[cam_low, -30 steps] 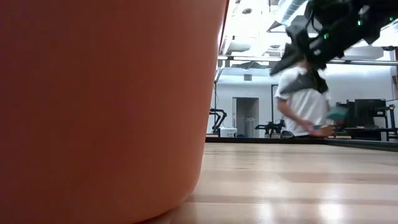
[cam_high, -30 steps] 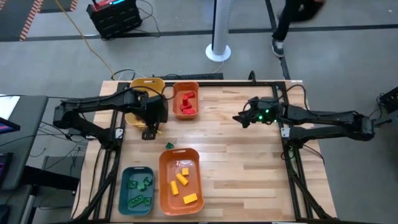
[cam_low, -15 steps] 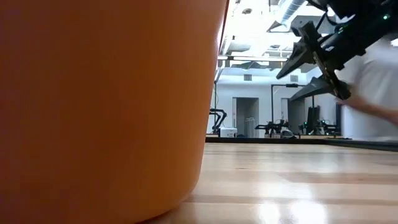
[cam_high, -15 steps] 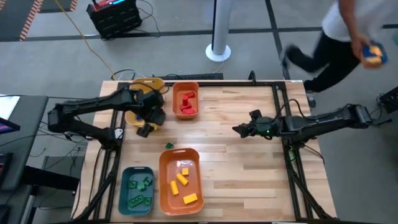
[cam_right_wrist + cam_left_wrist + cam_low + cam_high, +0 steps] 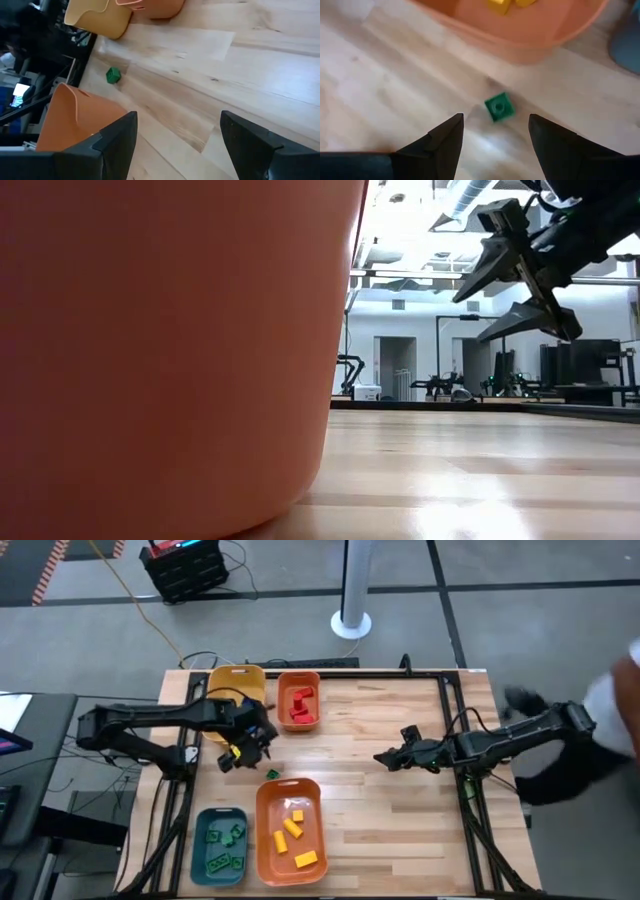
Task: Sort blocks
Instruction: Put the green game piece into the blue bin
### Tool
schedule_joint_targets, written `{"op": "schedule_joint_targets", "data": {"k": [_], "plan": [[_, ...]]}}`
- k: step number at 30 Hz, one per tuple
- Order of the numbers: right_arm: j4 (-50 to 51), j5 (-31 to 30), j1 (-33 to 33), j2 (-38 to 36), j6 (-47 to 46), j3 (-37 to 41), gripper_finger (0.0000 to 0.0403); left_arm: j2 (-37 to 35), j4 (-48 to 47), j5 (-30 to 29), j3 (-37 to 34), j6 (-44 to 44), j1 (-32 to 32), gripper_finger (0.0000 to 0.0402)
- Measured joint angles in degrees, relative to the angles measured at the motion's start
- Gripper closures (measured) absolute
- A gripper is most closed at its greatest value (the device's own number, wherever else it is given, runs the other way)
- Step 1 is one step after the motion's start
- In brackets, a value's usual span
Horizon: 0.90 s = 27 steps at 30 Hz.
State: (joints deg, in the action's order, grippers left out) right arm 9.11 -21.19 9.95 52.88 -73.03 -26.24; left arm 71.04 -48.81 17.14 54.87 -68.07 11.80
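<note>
One small green block lies flat on the wood, just off the far rim of the near orange bin, which holds yellow blocks. It also shows in the high view as the green block. My left gripper hangs open above it, slanting down, one finger to each side and short of it; the high view shows my left gripper. My right gripper is open over bare wood right of centre, with nothing between its fingers. Green blocks fill the teal bin; red blocks sit in the far orange bin.
A yellow bin stands at the far left beside the far orange bin. In the low view the near orange bin's wall fills the left half. Bare wood stretches over the table's middle and right. A person moves off the table's right side.
My left gripper has sunk toward the green block and rolled about its own axis. My right gripper has swung toward the table's near edge and rolled somewhat. No block has moved. A person behind the table has walked off toward the right.
</note>
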Motion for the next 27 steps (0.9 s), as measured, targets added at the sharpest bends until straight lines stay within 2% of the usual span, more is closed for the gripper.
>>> {"op": "schedule_joint_targets", "data": {"k": [3, 5, 11, 13, 16, 19, 23, 27], "plan": [[-0.17, 0.0, 0.21, 0.0, 1.0, 0.0, 0.0111, 2.04, 0.54, 2.94, 0.0, 1.66, -1.9, 0.0184], [-0.77, 0.0, 0.21, 0.0, 2.29, 0.0, 0.0111, 2.97, 1.66, 2.57, 0.0, 5.58, -3.24, 0.0185], [-1.63, 0.12, 0.04, 0.0, 4.58, 0.0, 0.0111, 1.39, 11.65, -3.39, 0.46, 21.72, -5.85, 0.0185], [-1.94, 1.86, -1.04, 0.0, 6.88, -0.02, 0.0111, -0.05, 15.23, -6.39, 0.58, 27.05, -6.21, 0.0185], [-1.74, 5.94, -3.5, 0.0, 11.15, -0.86, 0.0111, -1.79, 16.54, -8.87, 0.57, 33.87, -6.99, 0.0185], [-1.74, 7.21, -5.6, 0.0, 15.63, -2.76, 0.0111, -3.63, 16.71, -10.03, 0.37, 39.95, -8.74, 0.0185], [-0.62, 7.79, -8.2, 1.08, 22.13, -7.15, 0.0111, -6.29, 17.2, -14.08, 0.17, 45.56, -12.56, 0.0185], [1.75, 8.65, -9.95, 4.95, 27.88, -11.31, 0.0111, -8.11, 19.43, -18.05, 0.13, 47.63, -15.59, 0.0185]]}}
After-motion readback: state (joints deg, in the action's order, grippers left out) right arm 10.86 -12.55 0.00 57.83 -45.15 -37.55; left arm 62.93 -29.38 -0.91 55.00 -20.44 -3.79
